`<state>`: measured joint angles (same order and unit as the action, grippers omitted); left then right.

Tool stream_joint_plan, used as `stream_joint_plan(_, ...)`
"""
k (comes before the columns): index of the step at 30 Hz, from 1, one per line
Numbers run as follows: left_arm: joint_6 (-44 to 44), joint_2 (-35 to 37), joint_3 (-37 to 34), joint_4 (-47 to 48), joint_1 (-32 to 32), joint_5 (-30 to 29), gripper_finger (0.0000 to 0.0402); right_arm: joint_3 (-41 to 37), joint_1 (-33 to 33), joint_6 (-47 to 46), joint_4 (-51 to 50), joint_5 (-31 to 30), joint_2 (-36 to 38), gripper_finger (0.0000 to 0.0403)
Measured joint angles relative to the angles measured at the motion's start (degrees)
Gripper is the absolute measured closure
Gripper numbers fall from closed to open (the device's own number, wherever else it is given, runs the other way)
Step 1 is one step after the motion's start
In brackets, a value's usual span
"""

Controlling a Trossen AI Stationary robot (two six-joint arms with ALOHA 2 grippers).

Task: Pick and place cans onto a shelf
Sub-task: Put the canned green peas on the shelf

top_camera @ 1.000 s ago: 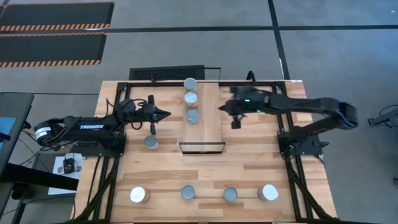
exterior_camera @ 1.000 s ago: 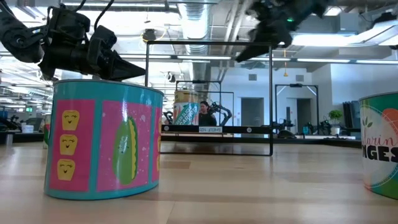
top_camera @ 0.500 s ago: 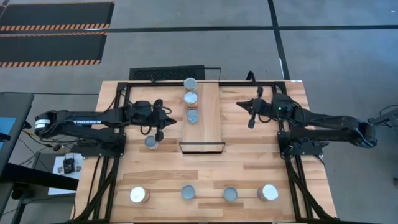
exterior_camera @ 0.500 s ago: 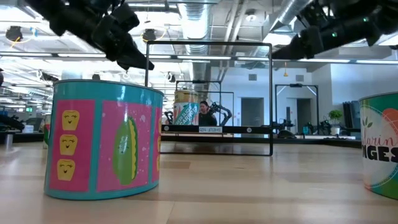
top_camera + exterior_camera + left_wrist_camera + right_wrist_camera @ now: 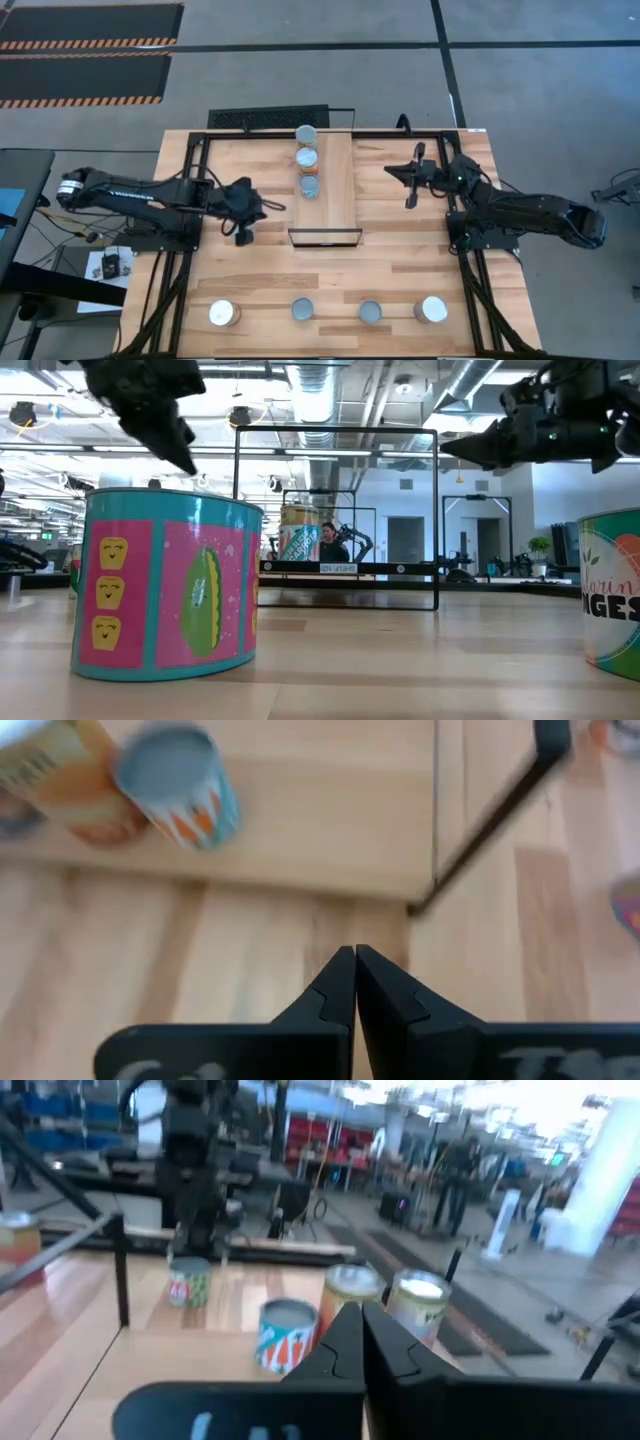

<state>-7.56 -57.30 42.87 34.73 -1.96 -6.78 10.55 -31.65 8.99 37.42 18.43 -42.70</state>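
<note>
Three cylindrical cans [image 5: 307, 160] with round metal tops stood in a row along the left side of the shelf [image 5: 338, 190], a long panel of pale wooden planks edged by a thin black metal frame. In the right wrist view the nearest can on the shelf showed a teal-and-orange label, the two beyond it yellowish labels. Four more cans [image 5: 330, 311] sat in a line near the table's front edge, the outer two with white tops and the inner two with grey ones. Seen from table height, the closest can [image 5: 165, 585] was a squat drum with a glossy teal and pink label printed with smiling yellow faces and a green pod. Another can lay mostly hidden under the left gripper [image 5: 264, 207], left of the shelf. That gripper was clenched empty, its two dark fingers [image 5: 340, 990] pressed together into a wedge, pointing toward the shelf's front corner. The right gripper [image 5: 390, 169], also clenched on nothing, hung above the table right of the shelf, its tip aimed at the shelf. The tabletop [image 5: 400, 260] was smooth butcher block of light strips, set in a black frame on a grey concrete floor. Behind it lay an open workshop with exposed ceiling ducts and bright strip lights.
</note>
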Motion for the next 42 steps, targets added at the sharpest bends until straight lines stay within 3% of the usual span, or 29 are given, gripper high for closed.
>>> stream_joint_plan(13, -17.0, -0.1, 1.3, 20.1, -5.0, 0.5, 0.0382, -0.6, 0.0, -1.2, 2.1, -0.5, 0.0, 0.0389)
stream_joint_plan(22, -11.9, 0.4, 11.5, 36.0, -5.2, 1.6, 0.0310, -0.6, 0.0, -1.0, 2.1, -0.5, 0.0, 0.0386)
stream_joint_plan(26, -7.9, 2.0, 11.1, 41.8, -5.1, 4.7, 0.0312, -0.6, 0.0, -1.0, 2.1, -0.5, 0.0, 0.0384)
stream_joint_plan(31, -6.1, 1.8, 7.6, 39.6, -3.8, 6.9, 0.0383, -0.6, 0.0, -0.8, 2.1, -0.6, 0.0, 0.0391)
stream_joint_plan(33, -7.3, 1.7, 6.7, 35.9, -3.8, 6.1, 0.0394, -0.6, 0.0, -0.5, 2.1, -0.5, 0.0, 0.0392)
stream_joint_plan(38, -19.4, 0.2, 4.9, 33.1, -3.7, 3.5, 0.0375, -0.6, 0.0, -0.4, 2.1, -0.7, 0.0, 0.0385)
stream_joint_plan(42, -22.0, -2.4, 2.6, 31.3, -5.5, 4.3, 0.0341, -0.6, 0.0, -0.1, 2.0, -0.8, 0.0, 0.0386)
